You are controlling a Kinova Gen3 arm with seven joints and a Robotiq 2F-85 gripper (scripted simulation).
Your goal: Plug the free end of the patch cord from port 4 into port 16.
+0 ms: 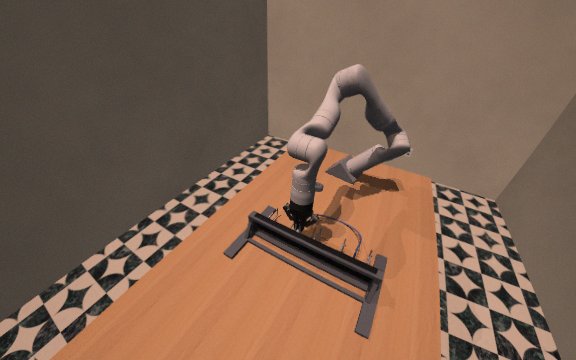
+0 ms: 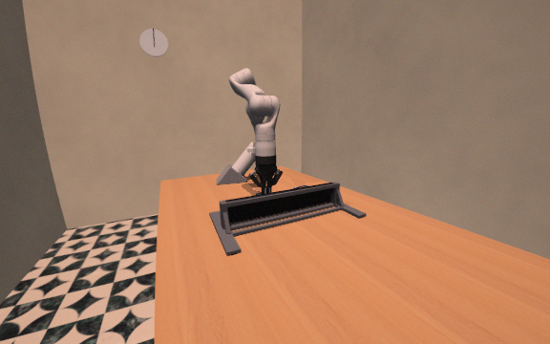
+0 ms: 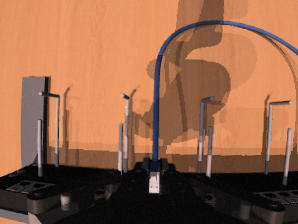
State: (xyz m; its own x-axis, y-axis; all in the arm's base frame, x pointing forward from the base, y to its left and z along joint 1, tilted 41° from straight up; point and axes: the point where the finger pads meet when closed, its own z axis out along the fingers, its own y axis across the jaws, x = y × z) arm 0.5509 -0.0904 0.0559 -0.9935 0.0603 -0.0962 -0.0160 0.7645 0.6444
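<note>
The dark grey rack (image 1: 313,252) stands on the wooden table, its patch panel a long black bar; it also shows in the exterior view (image 2: 282,207). My gripper (image 1: 299,223) hangs straight down at the rack's back side, near one end, and is shut on the plug (image 3: 157,181) of the blue patch cord (image 3: 174,70). The cord arcs up from the plug and off to the right. In the top view the cord (image 1: 348,231) loops behind the rack toward its other end. The port numbers are not readable.
Thin upright wire guides (image 3: 206,132) stand in a row behind the panel, on both sides of the plug. The rack's two feet (image 1: 370,295) stick out across the table. The arm's base (image 1: 343,170) sits at the table's far end.
</note>
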